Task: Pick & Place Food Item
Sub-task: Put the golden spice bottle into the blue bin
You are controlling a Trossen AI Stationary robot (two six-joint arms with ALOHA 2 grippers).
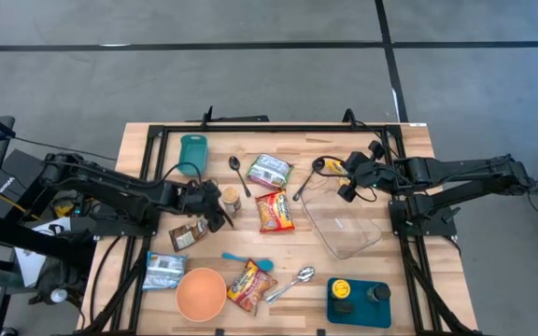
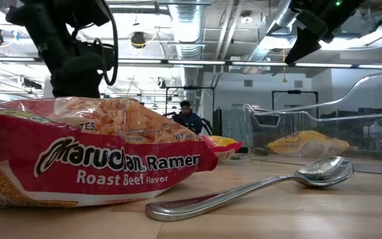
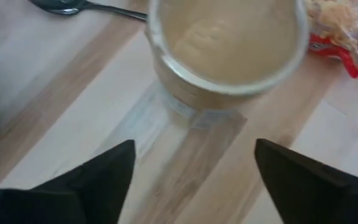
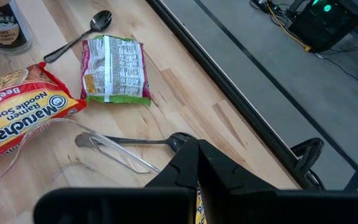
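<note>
A small jar with a tan top stands upright on the wooden table left of centre. My left gripper is open just on its left side and slants down; the jar stands a little beyond the fingertips, and the fingers are clear of it. A red ramen packet lies flat to the jar's right, and a green-and-red packet lies behind it. My right gripper is shut with nothing in it and hangs above the clear plastic container. A yellow packet lies in that container.
Near the front edge are an orange bowl, another ramen packet, a metal spoon and a teal tray. A brown packet and a silver-blue packet lie under my left arm. A teal dish lies at the back left.
</note>
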